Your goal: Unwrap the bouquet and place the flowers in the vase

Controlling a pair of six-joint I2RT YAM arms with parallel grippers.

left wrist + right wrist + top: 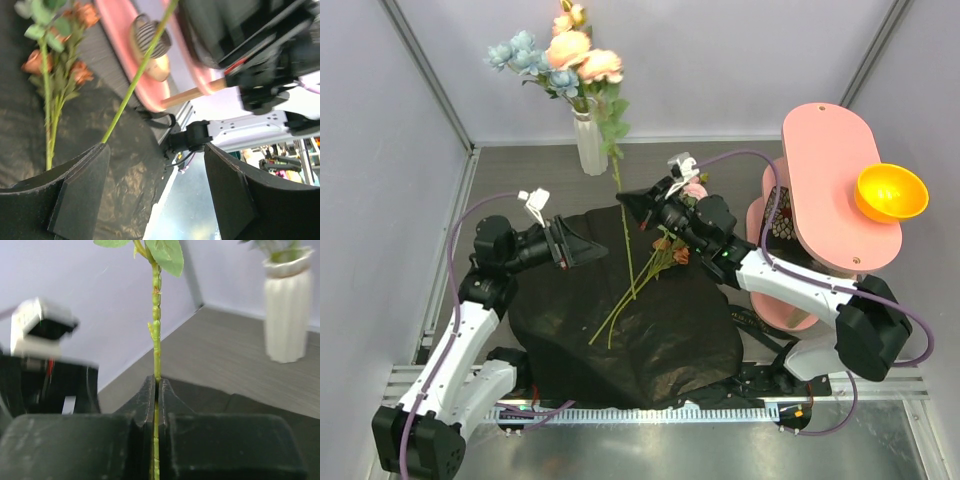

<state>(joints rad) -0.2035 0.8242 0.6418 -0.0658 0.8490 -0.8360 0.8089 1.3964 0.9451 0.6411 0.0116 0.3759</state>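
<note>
Fingers of the right gripper [625,201] were clamped on a green stem [617,176] at frame centre in the top view. The vase [590,146] stood at upper centre and held pink, peach and blue flowers [566,52]. The left gripper [586,248] lay left of centre over the black paper [650,340], with its jaws parted. Rust flowers [671,250] lay on that paper.

In the left wrist view, both fingers [80,195] stood wide apart and gripped nothing. The stem [140,75] ran diagonally up the centre, and the rust flowers [77,74] lay at upper left.

In the right wrist view, the fingers [145,400] were pinched on the stem [156,330] at lower centre. The vase [286,315] stood at upper right.
</note>
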